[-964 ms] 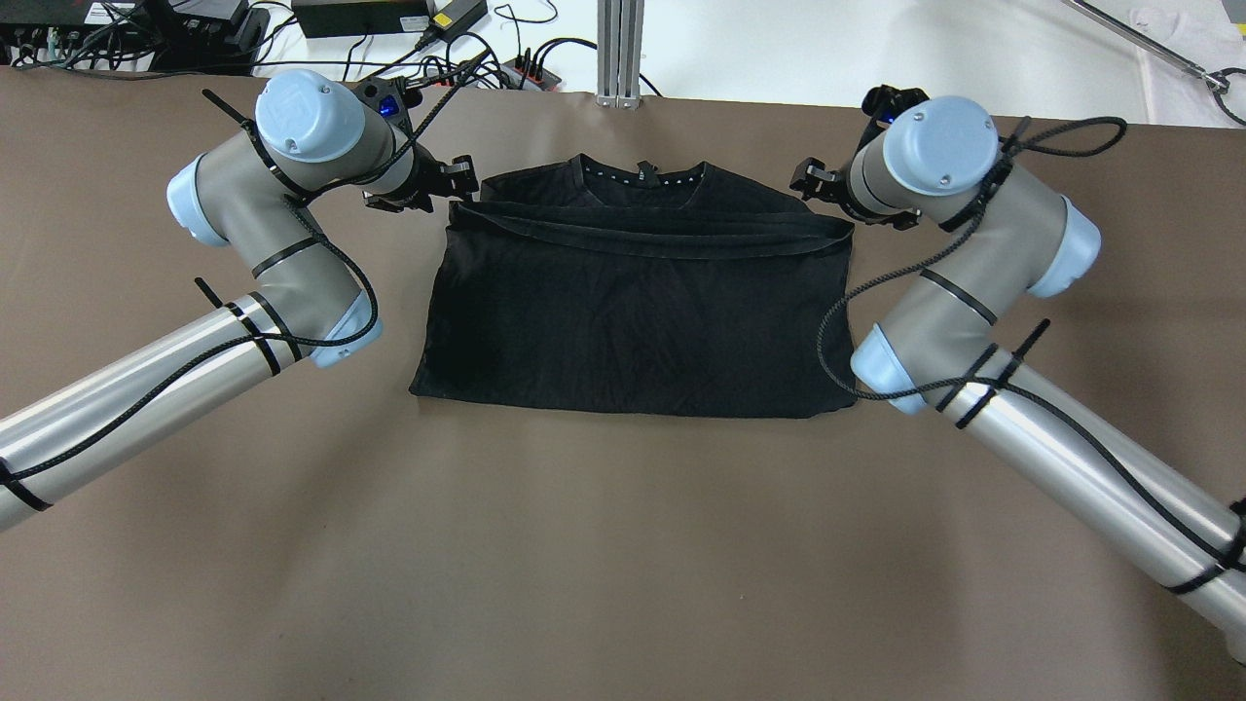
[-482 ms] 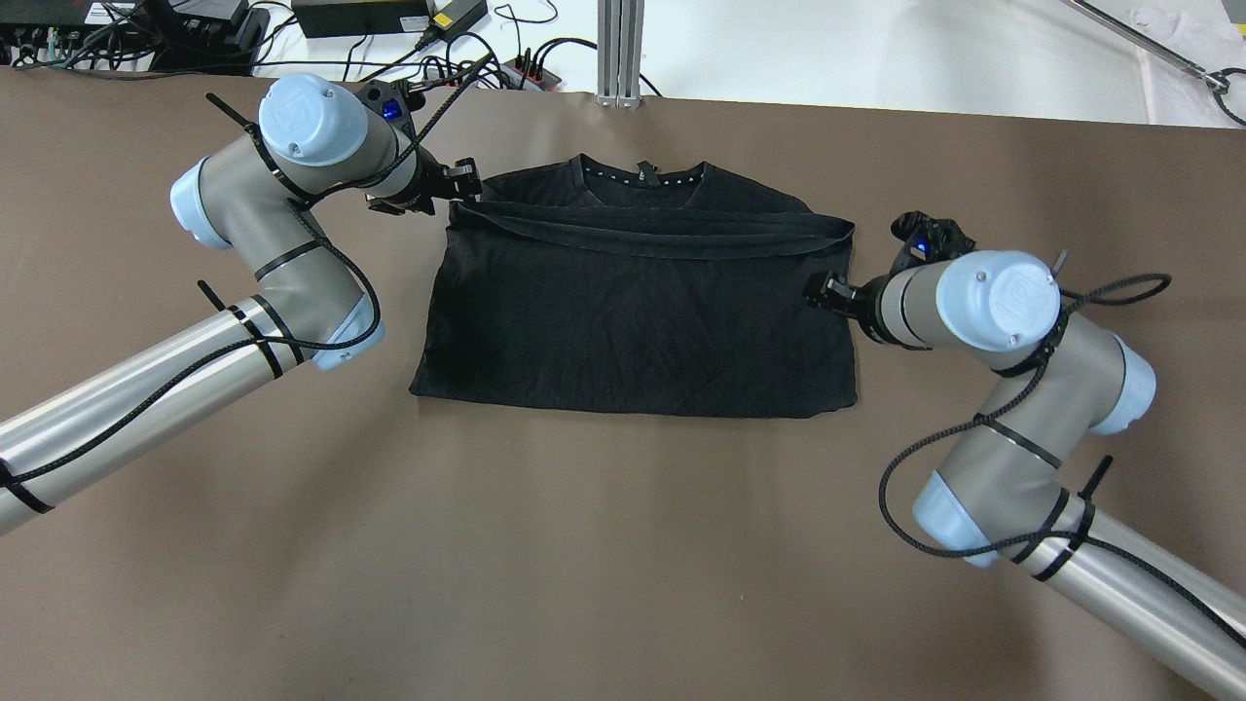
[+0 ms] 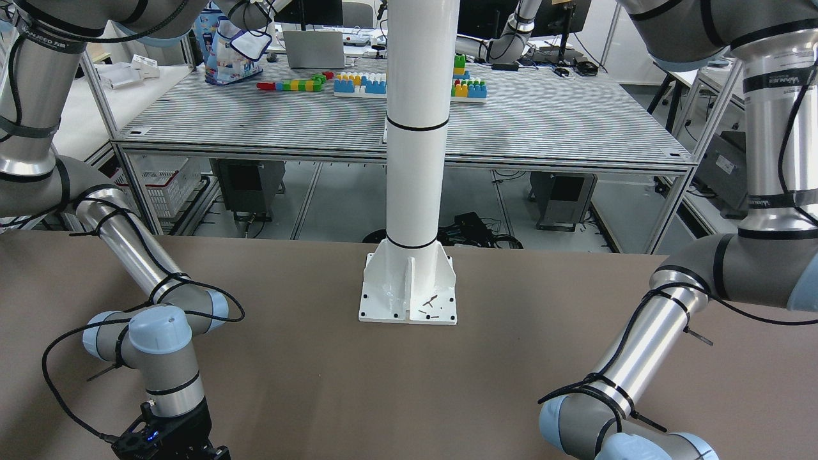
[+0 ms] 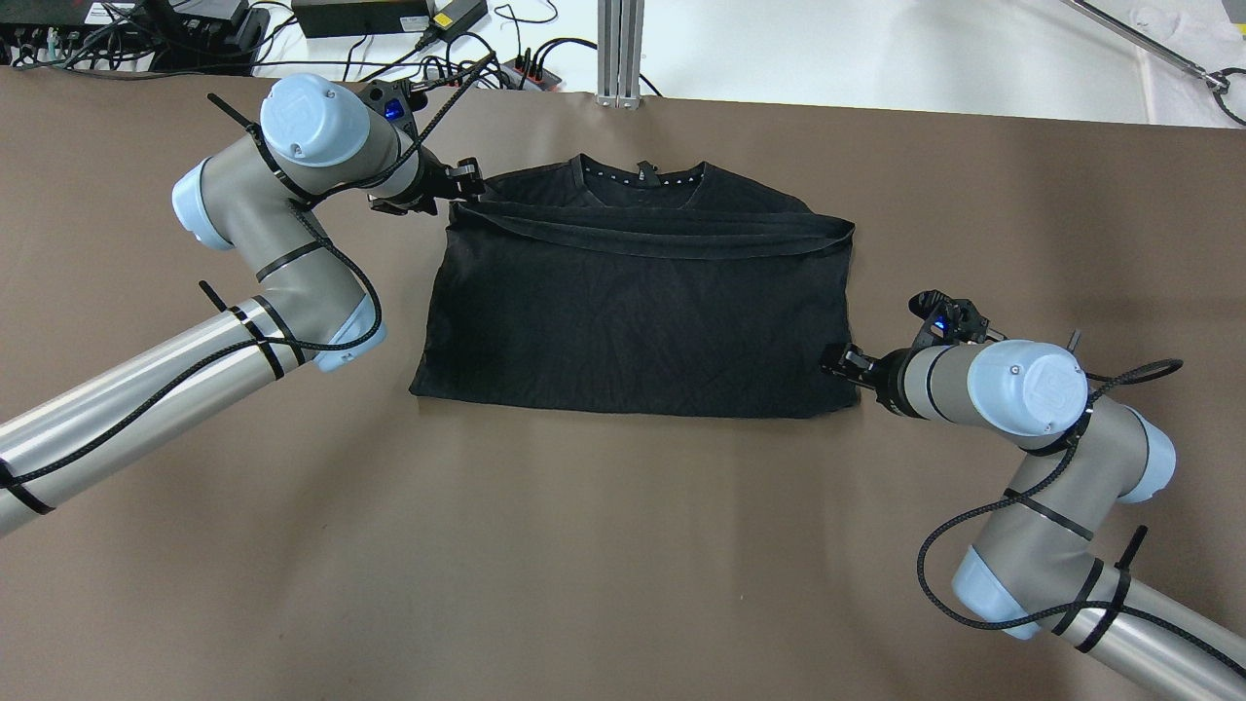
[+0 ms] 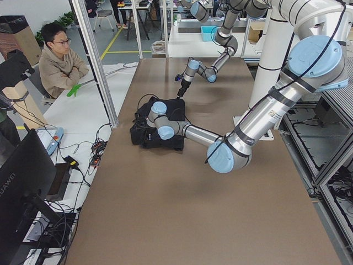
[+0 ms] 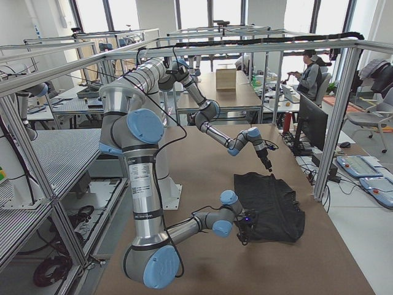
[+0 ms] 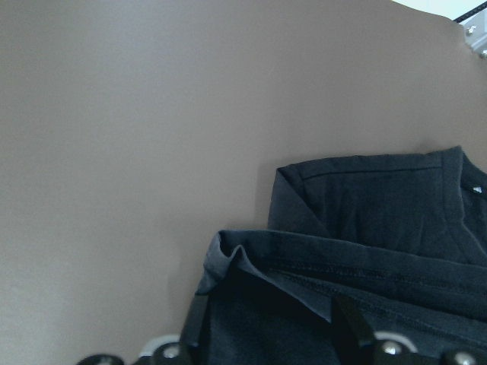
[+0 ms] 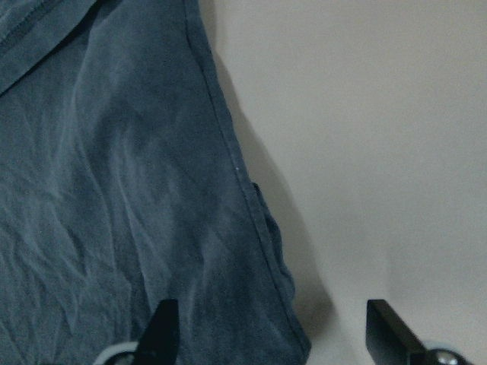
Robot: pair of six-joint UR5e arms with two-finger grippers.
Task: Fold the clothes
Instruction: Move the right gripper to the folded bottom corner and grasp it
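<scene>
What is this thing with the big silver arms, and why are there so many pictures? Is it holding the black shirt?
It is a robot with two bendy silver-and-grey arms, a left arm and a right arm. Its job is folding clothes. Each arm ends in a gripper, like two fingers. The pictures show one moment from many cameras: one from above, one facing the robot, one from each end of the table, and a tiny one on each wrist. On the brown table lies a black T-shirt, already folded over once. The left gripper sits at the shirt's far corner, with the folded edge between its open fingers. The right gripper is open too, at the near corner. Nothing is lifted.
</scene>
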